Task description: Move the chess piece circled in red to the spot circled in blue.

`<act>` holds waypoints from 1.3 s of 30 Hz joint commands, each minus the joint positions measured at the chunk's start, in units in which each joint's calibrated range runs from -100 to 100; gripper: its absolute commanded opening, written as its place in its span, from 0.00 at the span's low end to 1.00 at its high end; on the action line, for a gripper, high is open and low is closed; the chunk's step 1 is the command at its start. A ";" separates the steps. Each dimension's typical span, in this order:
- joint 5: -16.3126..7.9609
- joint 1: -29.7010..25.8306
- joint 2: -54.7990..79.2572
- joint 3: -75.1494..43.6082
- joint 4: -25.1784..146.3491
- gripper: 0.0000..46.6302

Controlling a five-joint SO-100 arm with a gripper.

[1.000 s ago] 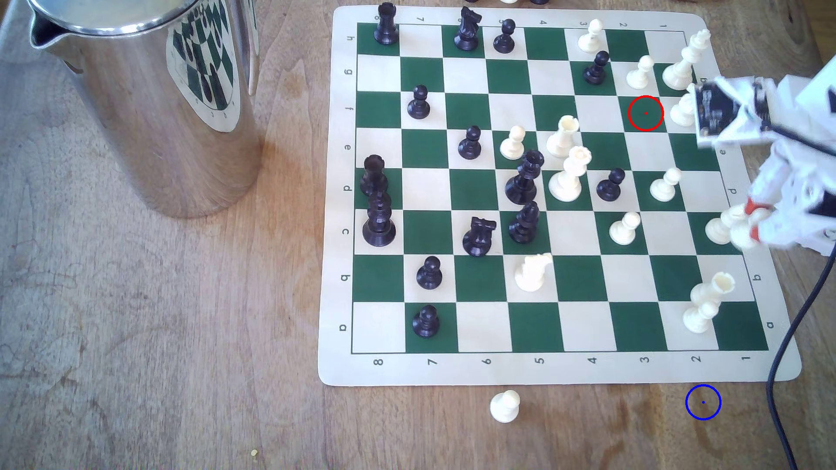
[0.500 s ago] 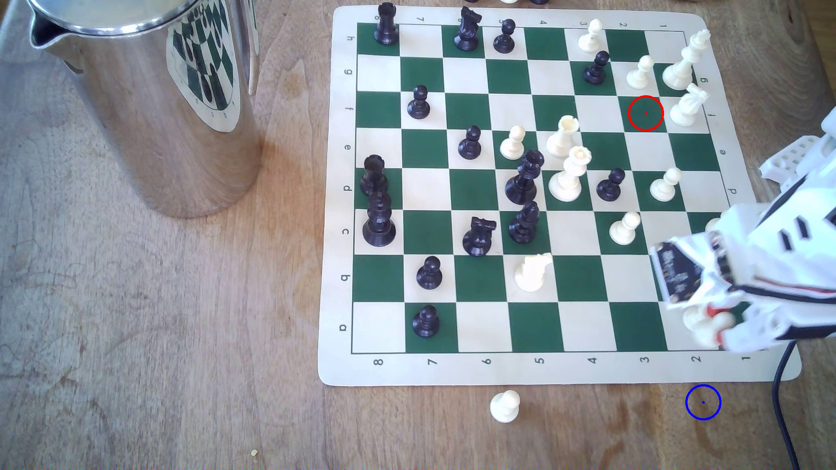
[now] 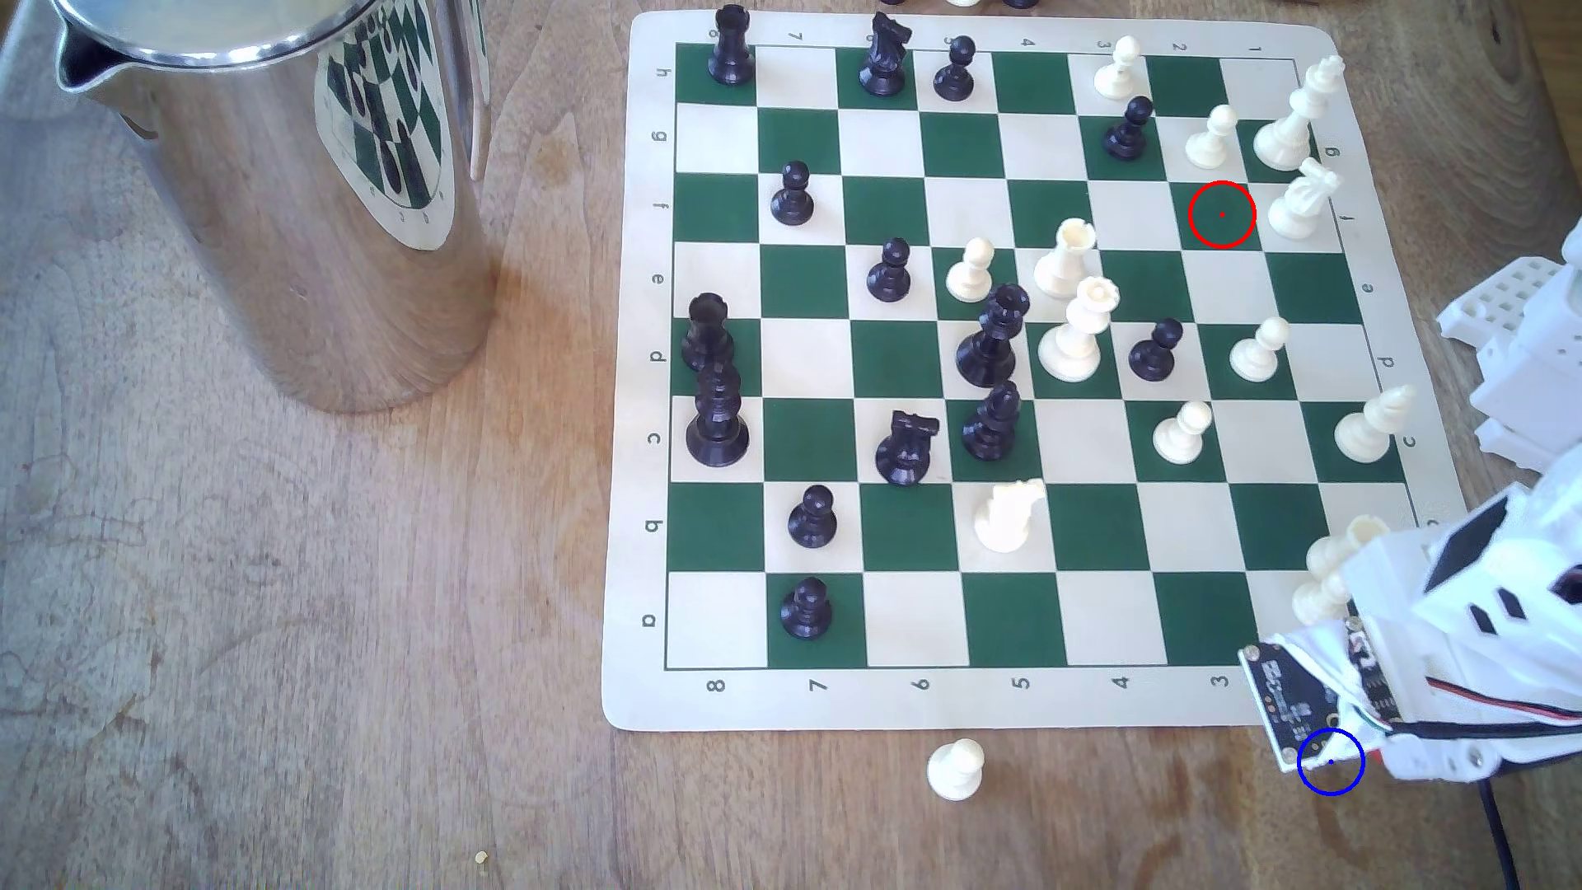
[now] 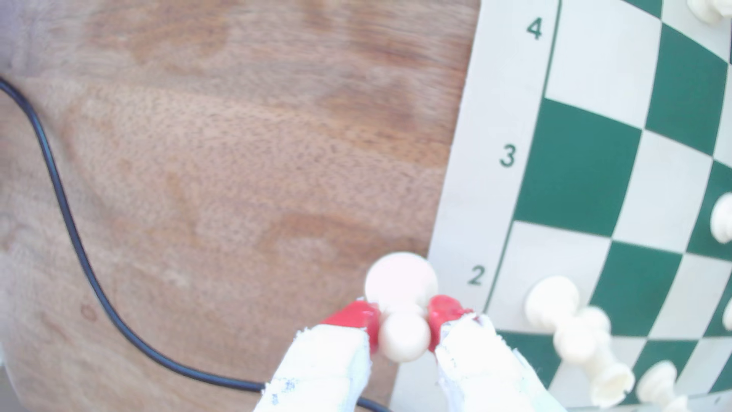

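The white pawn [image 4: 404, 336] sits between the red-tipped jaws — clamped at its neck — above bare wood [image 4: 237, 158].

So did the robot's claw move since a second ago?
Yes. The gripper, shut on the white pawn, travelled along the chess mat's right edge in the exterior view, down to the blue ring.

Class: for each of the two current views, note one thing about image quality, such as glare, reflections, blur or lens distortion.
Exterior view: sharp overall; the steel jug mirrors the chessboard and carries bright streaks. Wrist view: the held pawn and the gripper look soft, and the board's lines bow noticeably, a sign of wide-angle distortion.
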 commanded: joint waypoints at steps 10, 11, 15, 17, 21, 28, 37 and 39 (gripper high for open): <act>-0.29 -0.67 4.19 -6.60 -3.55 0.01; -0.34 -0.67 4.19 -6.60 -3.63 0.01; -0.39 -1.22 4.36 -6.51 -4.04 0.01; -0.44 -1.53 4.53 -6.42 -4.04 0.01; -0.49 -1.77 4.53 -6.33 -4.04 0.01; -0.73 -2.00 4.53 -6.15 -3.96 0.23; 0.34 -1.85 4.19 -6.06 -1.26 0.39; 0.73 -1.85 4.02 -5.96 -0.36 0.40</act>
